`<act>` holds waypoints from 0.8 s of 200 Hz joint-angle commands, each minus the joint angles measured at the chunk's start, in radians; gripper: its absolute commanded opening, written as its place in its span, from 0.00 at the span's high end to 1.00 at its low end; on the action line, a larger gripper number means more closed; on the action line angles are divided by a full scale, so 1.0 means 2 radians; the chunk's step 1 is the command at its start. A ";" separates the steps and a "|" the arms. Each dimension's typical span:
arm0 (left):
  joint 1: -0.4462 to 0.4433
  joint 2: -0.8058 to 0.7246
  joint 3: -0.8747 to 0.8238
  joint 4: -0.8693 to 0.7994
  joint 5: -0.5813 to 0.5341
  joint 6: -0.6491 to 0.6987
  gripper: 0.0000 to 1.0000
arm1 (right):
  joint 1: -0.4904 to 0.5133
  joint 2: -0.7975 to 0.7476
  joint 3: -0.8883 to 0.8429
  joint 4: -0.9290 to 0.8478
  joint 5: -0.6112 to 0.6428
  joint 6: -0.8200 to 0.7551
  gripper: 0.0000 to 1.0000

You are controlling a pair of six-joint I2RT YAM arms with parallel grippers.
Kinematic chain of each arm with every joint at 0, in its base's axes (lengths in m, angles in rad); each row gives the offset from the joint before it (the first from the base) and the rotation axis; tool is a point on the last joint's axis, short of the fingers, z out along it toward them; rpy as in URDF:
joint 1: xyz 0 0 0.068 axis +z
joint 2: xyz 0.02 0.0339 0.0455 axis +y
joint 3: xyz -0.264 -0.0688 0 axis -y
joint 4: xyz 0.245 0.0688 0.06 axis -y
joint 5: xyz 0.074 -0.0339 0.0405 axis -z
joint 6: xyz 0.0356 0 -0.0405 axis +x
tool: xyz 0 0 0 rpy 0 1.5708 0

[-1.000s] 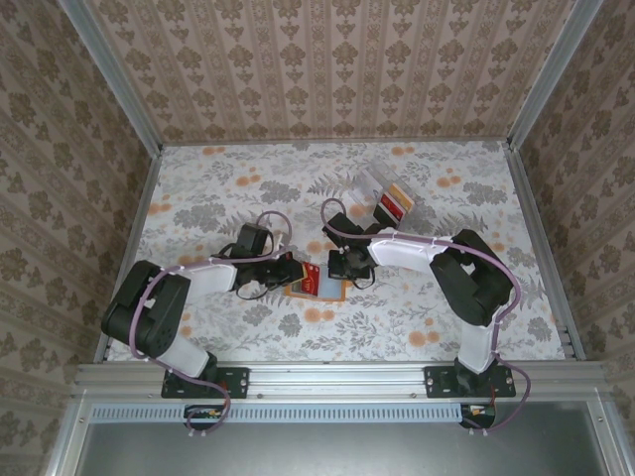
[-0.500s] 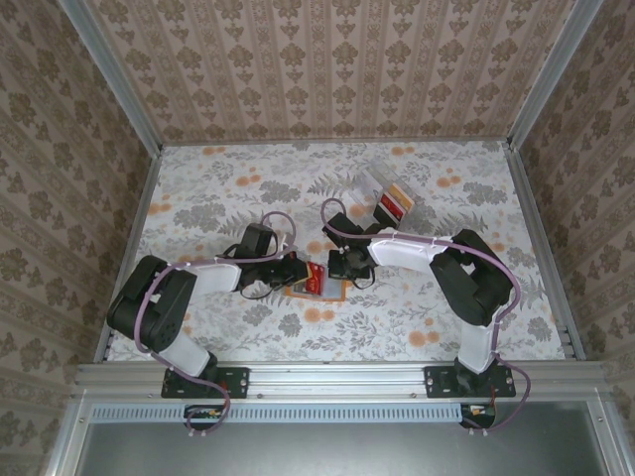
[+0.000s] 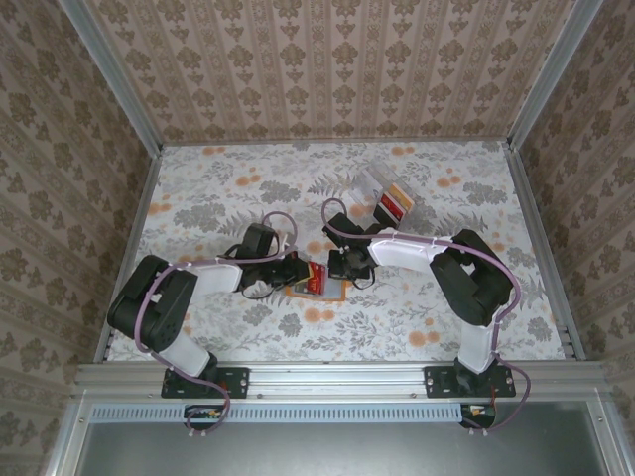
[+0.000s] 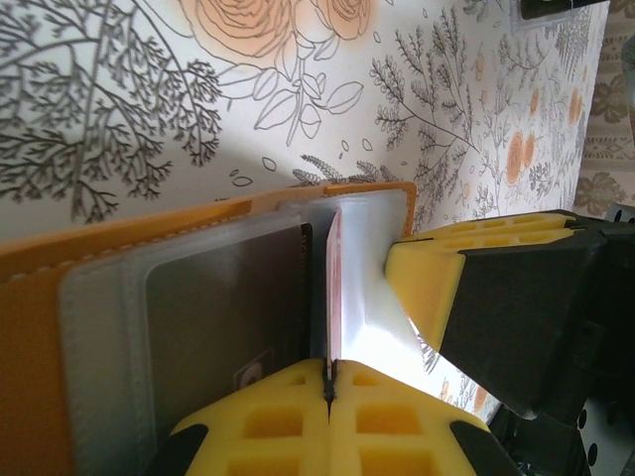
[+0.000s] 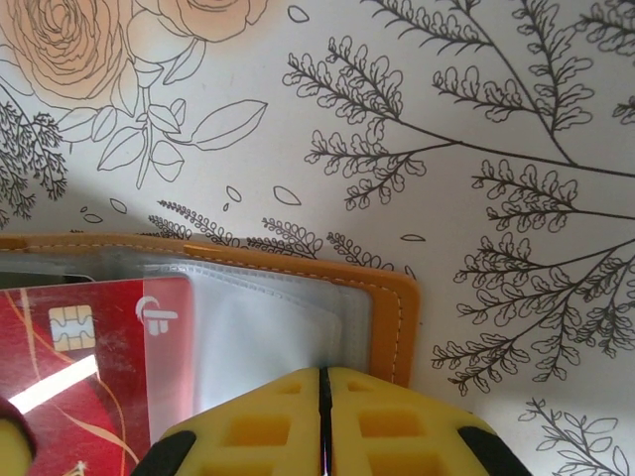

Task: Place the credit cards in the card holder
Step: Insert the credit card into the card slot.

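Observation:
The orange-tan card holder lies open on the floral table between both arms. In the left wrist view its orange cover and clear sleeves show, one with a dark card inside. My left gripper is shut on a red credit card, seen edge-on and standing at a sleeve's mouth. In the right wrist view the red card with its chip lies partly under a clear sleeve. My right gripper is shut on the edge of a clear sleeve at the holder's right end.
A clear plastic box with more cards in it stands behind the right gripper. The two grippers sit close together over the holder. Patterned walls enclose the table on three sides.
The left gripper has shifted a little to the right with the red card, closer onto the holder. The right arm has stayed put.

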 commanded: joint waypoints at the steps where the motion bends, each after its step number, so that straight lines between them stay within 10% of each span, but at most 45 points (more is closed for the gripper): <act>1: -0.014 0.018 0.005 0.001 0.007 0.002 0.95 | 0.000 0.025 -0.021 -0.006 -0.007 0.006 0.89; 107: -0.035 0.003 0.056 -0.156 -0.103 0.076 0.74 | -0.002 -0.022 -0.020 -0.045 0.028 -0.002 0.78; 160: -0.054 0.013 0.076 -0.177 -0.117 0.088 0.84 | -0.002 -0.033 -0.036 -0.022 0.009 0.002 0.78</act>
